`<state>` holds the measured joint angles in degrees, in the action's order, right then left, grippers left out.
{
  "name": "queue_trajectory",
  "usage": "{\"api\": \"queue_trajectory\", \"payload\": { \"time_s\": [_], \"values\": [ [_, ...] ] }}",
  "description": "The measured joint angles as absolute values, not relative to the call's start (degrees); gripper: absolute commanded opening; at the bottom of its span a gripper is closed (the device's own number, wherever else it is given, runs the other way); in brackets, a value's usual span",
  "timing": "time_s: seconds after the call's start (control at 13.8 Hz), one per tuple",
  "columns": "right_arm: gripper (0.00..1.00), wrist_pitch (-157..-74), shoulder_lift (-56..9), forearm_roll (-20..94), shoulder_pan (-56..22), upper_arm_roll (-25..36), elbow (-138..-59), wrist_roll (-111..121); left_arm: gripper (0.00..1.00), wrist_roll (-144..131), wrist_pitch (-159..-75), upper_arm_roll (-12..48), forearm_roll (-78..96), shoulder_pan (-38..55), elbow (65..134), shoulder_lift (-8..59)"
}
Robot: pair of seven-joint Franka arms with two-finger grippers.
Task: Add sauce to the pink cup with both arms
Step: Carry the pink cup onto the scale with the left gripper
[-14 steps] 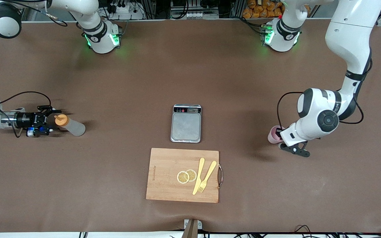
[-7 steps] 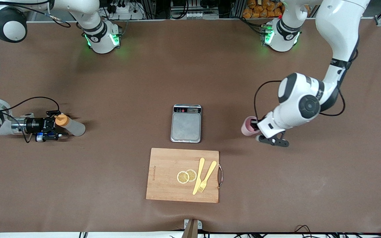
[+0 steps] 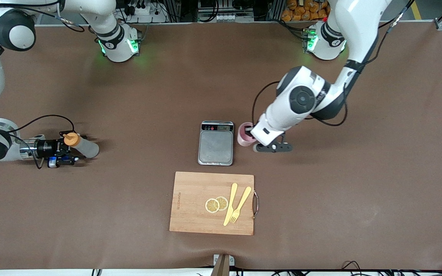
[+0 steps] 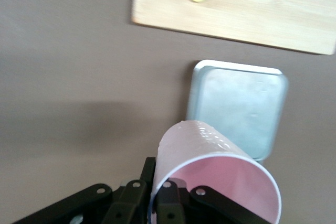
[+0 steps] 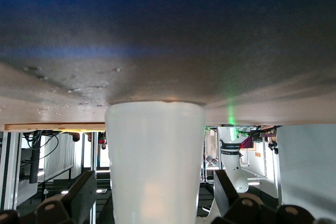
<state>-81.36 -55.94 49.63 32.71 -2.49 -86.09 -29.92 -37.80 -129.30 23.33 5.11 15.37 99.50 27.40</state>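
the left gripper (image 3: pixel 252 138) is clamped on the rim of the pink cup (image 3: pixel 244 134), carrying it in the air just beside the grey kitchen scale (image 3: pixel 216 143), toward the left arm's end of the table. the sauce bottle (image 3: pixel 81 145) stands upright on the brown table (image 3: pixel 148 96) at the right arm's end. the right gripper (image 3: pixel 67 152), low at the table, has wide jaws around the bottle's white body, not yet gripping. no sauce has been added; setting the cup down, lifting the bottle and squeezing all appear left to do.
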Motion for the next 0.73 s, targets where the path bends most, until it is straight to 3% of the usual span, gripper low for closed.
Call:
{"api": "queue_trajectory", "payload": {
  "time_s": [0.44, 0.73],
  "values": [
    [0.59, -81.32, -55.94, 49.69, 32.75, -2.24, -86.01, -30.41, 0.00, -52.45, -130.18, 22.39, 5.11, 24.03, 87.79, 37.59],
    [0.59, -81.41, -55.94, 49.70, 32.73, -2.29, -85.63, -32.66, 0.00, -53.84, -134.78, 16.18, 5.11, 29.70, 85.85, 41.16]
  ]
}}
